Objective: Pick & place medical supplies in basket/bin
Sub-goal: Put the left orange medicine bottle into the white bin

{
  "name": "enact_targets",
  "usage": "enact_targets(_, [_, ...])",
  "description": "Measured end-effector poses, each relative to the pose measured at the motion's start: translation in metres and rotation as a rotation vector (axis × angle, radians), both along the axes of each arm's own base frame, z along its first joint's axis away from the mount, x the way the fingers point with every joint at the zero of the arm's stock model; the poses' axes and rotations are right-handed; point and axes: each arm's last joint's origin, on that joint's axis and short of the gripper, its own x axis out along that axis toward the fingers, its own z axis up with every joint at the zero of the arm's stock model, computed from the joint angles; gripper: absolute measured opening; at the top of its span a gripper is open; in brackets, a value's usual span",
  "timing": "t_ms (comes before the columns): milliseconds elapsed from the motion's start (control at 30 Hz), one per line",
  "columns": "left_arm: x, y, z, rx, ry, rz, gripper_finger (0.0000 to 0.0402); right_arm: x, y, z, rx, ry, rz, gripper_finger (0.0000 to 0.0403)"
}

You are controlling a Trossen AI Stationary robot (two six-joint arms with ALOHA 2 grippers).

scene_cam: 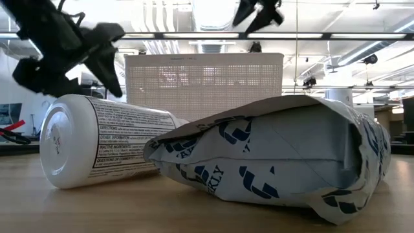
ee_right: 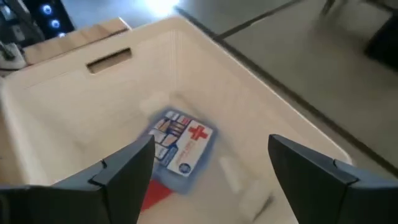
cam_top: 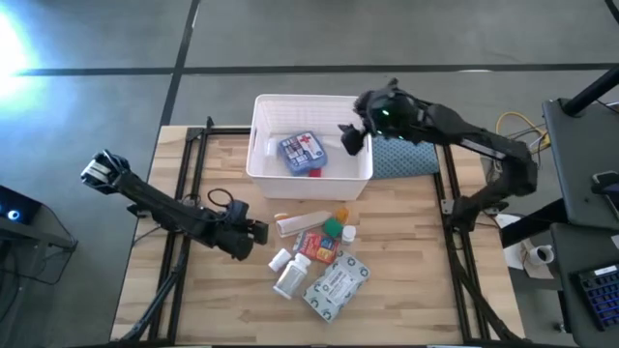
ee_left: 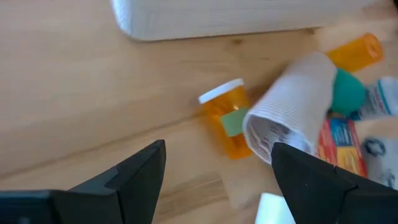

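Note:
The white latticed basket stands at the table's far middle. A blue-white box with a red cross and a red item lie inside it. My right gripper hovers open above the basket's right part, holding nothing. The other supplies lie in a pile on the wood near the basket: an orange pill bottle, a white ribbed roll, a red-orange box, white bottles and a grey-white packet. My left gripper is open, just left of the pile.
A blue-teal textured pad lies right of the basket, under my right arm. In the low view, a white bottle on its side and the packet fill the foreground. Black frame rails run along both table sides.

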Motion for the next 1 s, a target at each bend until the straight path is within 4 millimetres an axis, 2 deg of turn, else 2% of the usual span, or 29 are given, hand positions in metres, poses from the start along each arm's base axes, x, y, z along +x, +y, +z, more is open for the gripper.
enact_targets(267, [0.001, 0.004, -0.019, -0.074, -0.088, 0.073, 0.0271, -0.056, 0.036, 0.012, 0.188, 0.003, -0.094, 0.0301])
enact_targets(400, [0.007, 0.007, -0.027, -0.061, -0.063, 0.099, 0.0271, -0.079, 0.043, 0.017, 0.195, -0.019, -0.146, 0.0301])
enact_targets(533, [0.023, 0.009, -0.034, -0.045, -0.029, 0.132, 0.0271, -0.093, 0.044, 0.023, 0.156, -0.052, -0.193, 0.0301])
enact_targets(633, [0.044, 0.009, -0.037, -0.006, 0.02, 0.125, 0.0271, -0.096, 0.045, 0.025, 0.155, -0.075, -0.206, 0.0301])
enact_targets(867, [0.093, 0.016, -0.049, 0.044, 0.11, 0.127, 0.0271, -0.09, 0.043, 0.02, 0.16, -0.052, -0.207, 0.0301])
enact_targets(1000, [0.109, 0.016, -0.053, 0.014, 0.157, 0.061, 0.0271, -0.086, 0.042, 0.013, 0.165, -0.025, -0.209, 0.0301])
